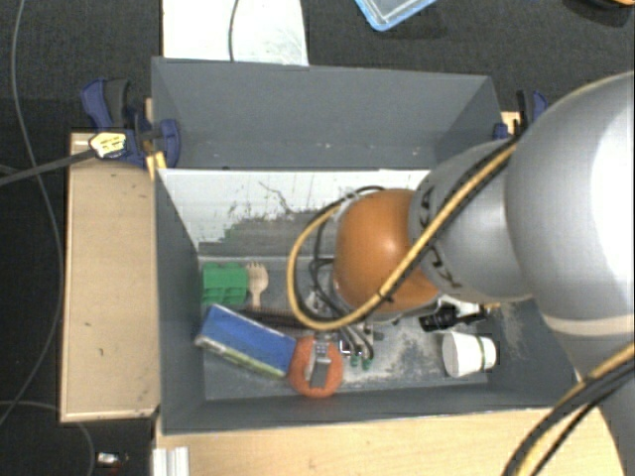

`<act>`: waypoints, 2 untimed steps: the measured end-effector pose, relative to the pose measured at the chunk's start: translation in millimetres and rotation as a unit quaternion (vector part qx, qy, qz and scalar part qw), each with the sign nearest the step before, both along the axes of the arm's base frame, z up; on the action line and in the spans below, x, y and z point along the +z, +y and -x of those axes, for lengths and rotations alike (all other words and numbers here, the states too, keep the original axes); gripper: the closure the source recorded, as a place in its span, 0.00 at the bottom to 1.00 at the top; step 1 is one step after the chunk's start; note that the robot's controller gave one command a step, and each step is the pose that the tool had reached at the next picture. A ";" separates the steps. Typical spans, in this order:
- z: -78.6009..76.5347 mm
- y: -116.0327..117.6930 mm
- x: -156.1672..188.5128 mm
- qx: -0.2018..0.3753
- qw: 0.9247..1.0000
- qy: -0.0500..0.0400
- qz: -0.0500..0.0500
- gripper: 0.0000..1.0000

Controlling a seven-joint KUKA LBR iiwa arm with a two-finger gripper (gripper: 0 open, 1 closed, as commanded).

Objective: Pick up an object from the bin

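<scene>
My gripper (pixel 349 345) reaches down below the orange wrist cover, near the bin's front wall and a little right of centre. Just to its left an orange round thing (pixel 310 375) with a grey metal piece on top lies against the front wall, touching or nearly touching the gripper. A blue flat packet (pixel 246 338) with a pale edge lies tilted to the left of the orange thing. A black dark strip runs behind the packet toward the gripper.
A green block (pixel 224 286) and a small wooden fork (pixel 258 282) sit at the left of the bin floor. A white cup-like container (pixel 466 353) lies on its side at the front right, with a small black part (pixel 442 318) above it. The arm covers the bin's right half.
</scene>
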State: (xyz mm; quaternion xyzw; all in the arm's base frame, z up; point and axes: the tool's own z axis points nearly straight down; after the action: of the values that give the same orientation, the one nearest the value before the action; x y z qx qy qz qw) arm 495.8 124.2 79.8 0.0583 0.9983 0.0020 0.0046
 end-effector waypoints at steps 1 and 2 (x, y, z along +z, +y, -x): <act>0.9 -43.1 -7.8 0.008 1.000 -0.002 0.001 1.00; 1.0 -42.8 -7.8 0.007 1.000 -0.002 0.001 1.00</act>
State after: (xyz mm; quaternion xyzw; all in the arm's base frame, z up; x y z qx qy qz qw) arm 494.8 81.3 72.0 0.0515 0.9986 0.0010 0.0069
